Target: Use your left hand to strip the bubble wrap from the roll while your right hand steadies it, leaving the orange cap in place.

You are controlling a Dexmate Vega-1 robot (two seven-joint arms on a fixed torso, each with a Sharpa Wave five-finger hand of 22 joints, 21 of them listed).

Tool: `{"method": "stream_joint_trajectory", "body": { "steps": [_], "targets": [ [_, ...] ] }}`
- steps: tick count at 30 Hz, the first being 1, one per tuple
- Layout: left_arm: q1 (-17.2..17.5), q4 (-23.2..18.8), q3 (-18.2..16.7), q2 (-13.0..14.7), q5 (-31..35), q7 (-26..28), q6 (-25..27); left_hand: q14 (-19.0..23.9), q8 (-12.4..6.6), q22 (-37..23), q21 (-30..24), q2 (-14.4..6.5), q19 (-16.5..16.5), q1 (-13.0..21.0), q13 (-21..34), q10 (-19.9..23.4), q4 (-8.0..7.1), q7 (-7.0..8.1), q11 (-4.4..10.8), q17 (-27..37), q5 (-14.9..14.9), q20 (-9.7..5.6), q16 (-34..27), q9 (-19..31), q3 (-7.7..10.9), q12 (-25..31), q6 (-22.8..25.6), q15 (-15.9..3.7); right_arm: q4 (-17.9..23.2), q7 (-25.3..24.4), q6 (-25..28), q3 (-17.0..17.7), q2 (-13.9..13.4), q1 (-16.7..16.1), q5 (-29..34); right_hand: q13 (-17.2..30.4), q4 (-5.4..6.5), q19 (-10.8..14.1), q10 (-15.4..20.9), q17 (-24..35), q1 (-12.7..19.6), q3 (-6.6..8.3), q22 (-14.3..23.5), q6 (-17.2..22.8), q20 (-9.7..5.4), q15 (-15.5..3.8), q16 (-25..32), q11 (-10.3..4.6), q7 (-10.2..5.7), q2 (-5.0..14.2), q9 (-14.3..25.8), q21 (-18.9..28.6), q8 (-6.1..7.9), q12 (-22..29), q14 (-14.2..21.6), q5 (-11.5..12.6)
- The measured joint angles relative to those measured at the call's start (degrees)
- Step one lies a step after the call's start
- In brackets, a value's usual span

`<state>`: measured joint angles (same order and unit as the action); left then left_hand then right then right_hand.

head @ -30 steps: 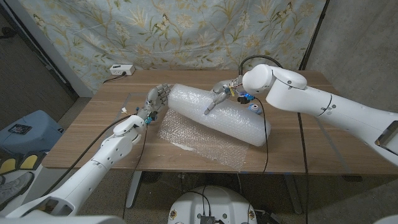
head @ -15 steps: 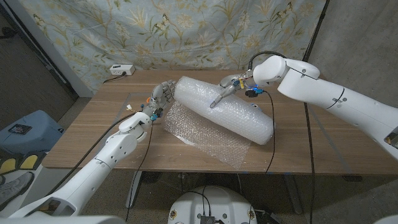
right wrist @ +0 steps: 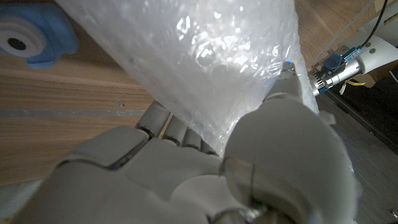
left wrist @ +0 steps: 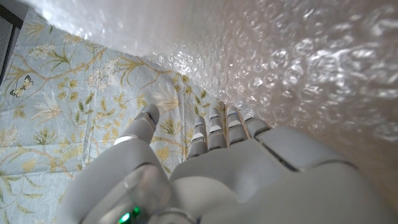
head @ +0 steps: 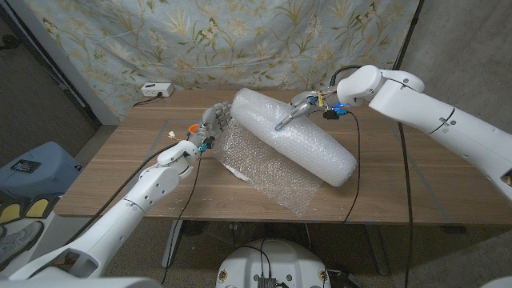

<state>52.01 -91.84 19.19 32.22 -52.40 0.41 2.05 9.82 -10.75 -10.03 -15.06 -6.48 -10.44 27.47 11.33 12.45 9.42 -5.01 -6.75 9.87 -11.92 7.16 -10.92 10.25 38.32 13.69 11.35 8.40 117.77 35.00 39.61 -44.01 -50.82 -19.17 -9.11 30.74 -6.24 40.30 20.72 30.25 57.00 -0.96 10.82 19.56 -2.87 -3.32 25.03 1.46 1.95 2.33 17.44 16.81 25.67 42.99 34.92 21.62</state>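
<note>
A thick roll of bubble wrap (head: pixel 292 136) lies slantwise across the table's middle, with its left end raised off the wood. A loose sheet of wrap (head: pixel 268 178) hangs from the roll onto the table toward the front edge. My left hand (head: pixel 213 120) stands at the roll's raised left end, fingers spread and touching the wrap (left wrist: pixel 298 74), holding nothing. My right hand (head: pixel 299 109) is on top of the roll's far side. In the right wrist view its fingers (right wrist: pixel 165 121) sit behind a fold of wrap (right wrist: pixel 205 56) with the thumb over it, gripping.
A white box (head: pixel 156 90) with a cable sits at the table's back left corner. A small blue object (right wrist: pixel 31 34) lies on the wood beside the roll. Black cables (head: pixel 353 180) hang from my right wrist over the table's right part. A floral cloth hangs behind.
The roll has swung up and toward the far right with my right hand on it. Its left end is higher, more sheet hangs loose, and my left hand has followed.
</note>
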Motion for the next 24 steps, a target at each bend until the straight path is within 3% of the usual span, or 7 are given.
{"method": "stream_joint_trajectory", "body": {
  "steps": [24],
  "targets": [
    [-2.95,2.91,1.71,-1.47,-0.79,-2.87,1.81,-0.31,0.00,0.01,0.47,0.34,0.00,0.34,-0.01,-0.61,0.13,0.62,-0.21,0.14,0.00,0.00,0.00,0.00,-0.97,-0.45,-0.62,0.31,1.01,-5.75,-0.31,6.24,-3.18,-2.93,-9.05,0.26,0.16,1.44,1.06,1.01,-0.14,-0.17,-0.01,1.67,0.20,-0.13,0.25,0.35,0.43,0.14,0.27,0.45,-0.04,0.68,1.84,-0.87]
  ]
}}
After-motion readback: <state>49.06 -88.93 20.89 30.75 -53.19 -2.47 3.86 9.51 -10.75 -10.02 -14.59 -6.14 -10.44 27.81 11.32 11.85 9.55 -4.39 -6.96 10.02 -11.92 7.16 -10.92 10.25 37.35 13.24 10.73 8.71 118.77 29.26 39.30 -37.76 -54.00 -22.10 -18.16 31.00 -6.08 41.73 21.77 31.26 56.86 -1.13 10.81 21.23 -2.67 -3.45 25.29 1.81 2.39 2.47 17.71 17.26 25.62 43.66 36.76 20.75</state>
